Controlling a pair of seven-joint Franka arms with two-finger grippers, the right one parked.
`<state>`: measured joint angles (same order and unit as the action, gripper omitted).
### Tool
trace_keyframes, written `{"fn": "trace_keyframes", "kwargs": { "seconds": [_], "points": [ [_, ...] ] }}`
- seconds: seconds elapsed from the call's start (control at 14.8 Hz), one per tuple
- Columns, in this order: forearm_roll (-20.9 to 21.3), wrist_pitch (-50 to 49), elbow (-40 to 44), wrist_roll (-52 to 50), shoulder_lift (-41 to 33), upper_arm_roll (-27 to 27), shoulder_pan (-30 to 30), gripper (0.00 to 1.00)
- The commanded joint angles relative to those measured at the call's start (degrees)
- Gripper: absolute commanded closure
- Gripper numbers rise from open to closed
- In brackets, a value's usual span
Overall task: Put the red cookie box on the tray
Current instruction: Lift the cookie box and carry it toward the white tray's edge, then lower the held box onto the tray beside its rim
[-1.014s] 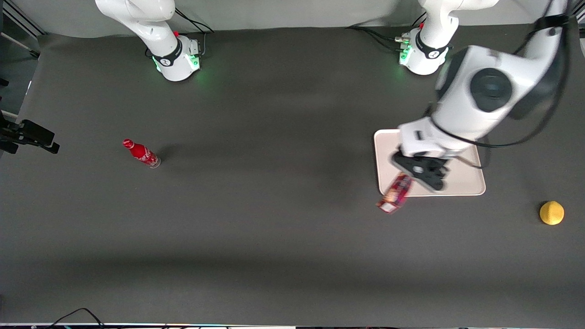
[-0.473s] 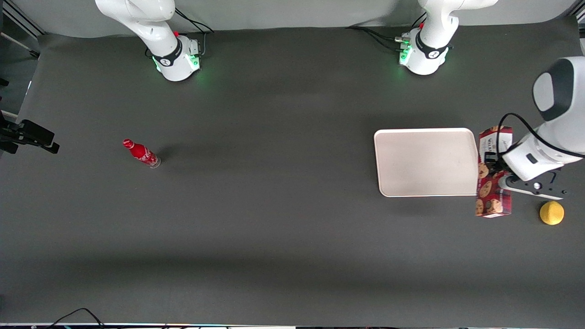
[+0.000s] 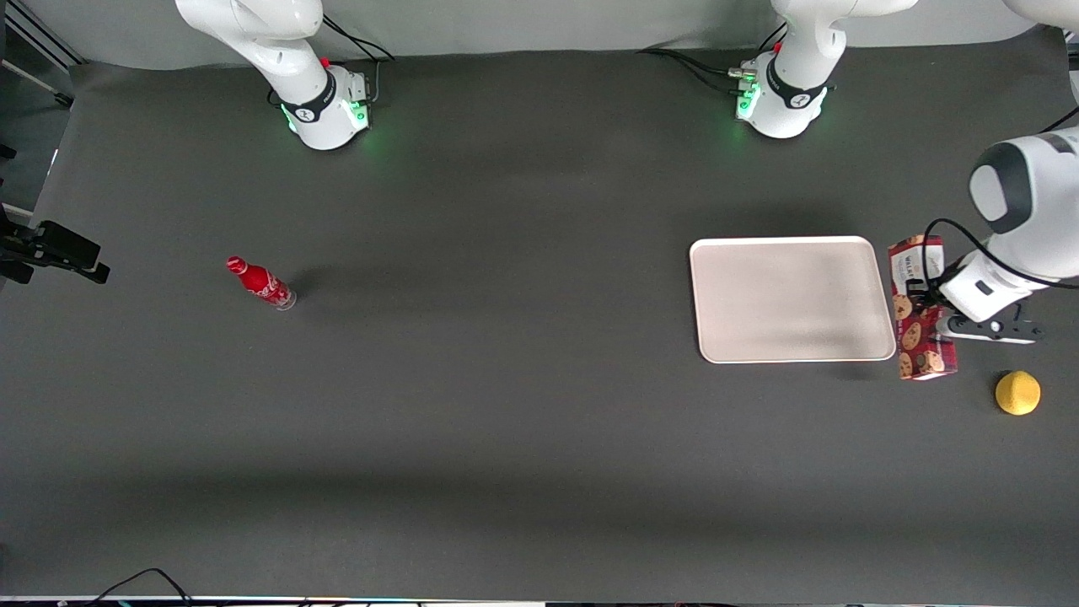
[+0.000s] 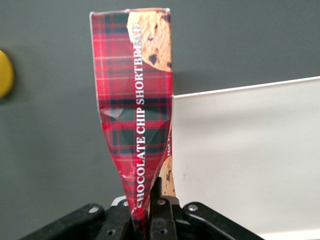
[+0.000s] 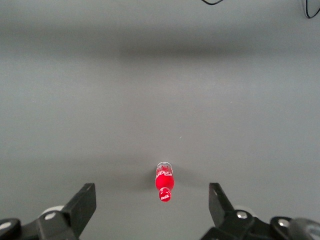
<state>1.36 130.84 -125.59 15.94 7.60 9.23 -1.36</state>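
Your pincer (image 3: 931, 319) is squeezed tight on the red cookie box (image 3: 920, 308), and you can see it best from the left wrist, where the two black fingers (image 4: 159, 210) pinch the thin edge of the box (image 4: 136, 120) so hard that the cardboard is dented there. The box is not on the tray (image 3: 791, 299) yet. It sits just beside the tray's short edge, at the working arm's end of the table (image 3: 506, 421), with its long side running along that edge. From the front you can see cookie pictures and a white label on it. From the wrist you can read the words "chocolate chip shortbread" down its side, and the cream-white tray (image 4: 250, 160) shows right next to it with nothing on it. A yellow ball (image 3: 1017, 393) lies on the table near the box, a bit closer to the front camera. A small red bottle (image 3: 260, 282) lies well apart, toward the parked arm's end of the table.
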Motion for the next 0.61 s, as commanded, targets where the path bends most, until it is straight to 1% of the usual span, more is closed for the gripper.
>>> {"fn": "trace_keyframes", "kwargs": {
  "seconds": [0.0, 0.14, 0.34, 0.54],
  "points": [
    [-4.0, 9.9, -10.0, 0.8, -2.8, 0.0, 0.2, 1.00],
    [-4.2, 16.1, -14.1, 0.8, -2.2, 0.0, 0.2, 1.00],
    [-5.1, 20.3, -17.0, 0.8, -1.3, 0.0, 0.2, 1.00],
    [-5.1, 23.9, -19.0, 0.8, 0.2, 0.0, 0.2, 1.00]
  ]
}}
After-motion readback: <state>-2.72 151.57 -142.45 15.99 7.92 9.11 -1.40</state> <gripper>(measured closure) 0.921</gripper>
